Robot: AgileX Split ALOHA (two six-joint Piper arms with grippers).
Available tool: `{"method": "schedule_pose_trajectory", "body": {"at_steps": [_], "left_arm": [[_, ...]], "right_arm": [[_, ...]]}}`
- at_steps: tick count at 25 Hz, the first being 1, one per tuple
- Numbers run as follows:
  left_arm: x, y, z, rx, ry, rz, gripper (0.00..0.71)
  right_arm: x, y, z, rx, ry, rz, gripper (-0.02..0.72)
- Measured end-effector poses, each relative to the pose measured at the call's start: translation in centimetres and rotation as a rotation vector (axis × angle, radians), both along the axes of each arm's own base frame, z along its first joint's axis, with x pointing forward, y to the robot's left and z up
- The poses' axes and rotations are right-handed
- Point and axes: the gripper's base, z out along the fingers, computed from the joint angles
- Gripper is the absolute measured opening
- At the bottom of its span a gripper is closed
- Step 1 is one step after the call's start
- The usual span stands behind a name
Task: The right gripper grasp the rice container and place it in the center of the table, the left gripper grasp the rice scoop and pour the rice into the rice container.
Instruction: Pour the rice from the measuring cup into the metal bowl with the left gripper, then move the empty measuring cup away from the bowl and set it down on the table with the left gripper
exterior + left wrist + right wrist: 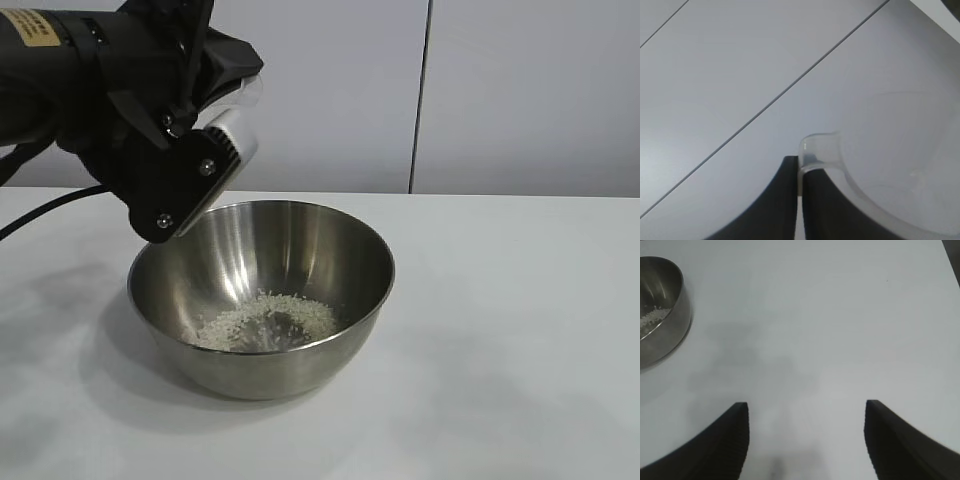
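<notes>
The rice container [300,250], a shiny steel bowl, stands on the white table [510,350] with a thin heap of rice [268,320] in its bottom. Above its rim on the left arm's side, my left gripper [195,185] holds the rice scoop [235,135] tipped toward the bowl. In the left wrist view the gripper [799,164] is shut on the rim of the translucent scoop [890,170], and no grains show inside it. My right gripper [805,407] hangs open over bare table, apart from the container [670,325], with nothing between its fingers.
A pale wall with a vertical seam [420,100] rises behind the table. A black cable [50,205] trails from the left arm above the tabletop. The table's far edge [950,270] shows in the right wrist view.
</notes>
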Motion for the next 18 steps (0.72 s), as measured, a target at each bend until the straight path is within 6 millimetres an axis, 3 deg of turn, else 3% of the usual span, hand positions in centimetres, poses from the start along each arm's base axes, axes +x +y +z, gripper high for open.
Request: {"method": "schedule_pose_trajectory", "body": {"at_steps": [5, 13, 18], "left_arm": [[1.8, 2.8, 0.6, -0.365, 0.117, 0.127, 0.012], [3.6, 10.3, 3.4, -1.013, 0.281, 0.319, 0.012], [4.3, 14.7, 2.5, -1.365, 0.504, 0.446, 0.012]], "right_arm": [[0.0, 0.0, 0.0, 0.0, 0.0, 0.0, 0.452], [0.0, 0.0, 0.0, 0.0, -0.001, 0.0, 0.452], [0.0, 0.0, 0.0, 0.0, -0.001, 0.0, 0.452]]}}
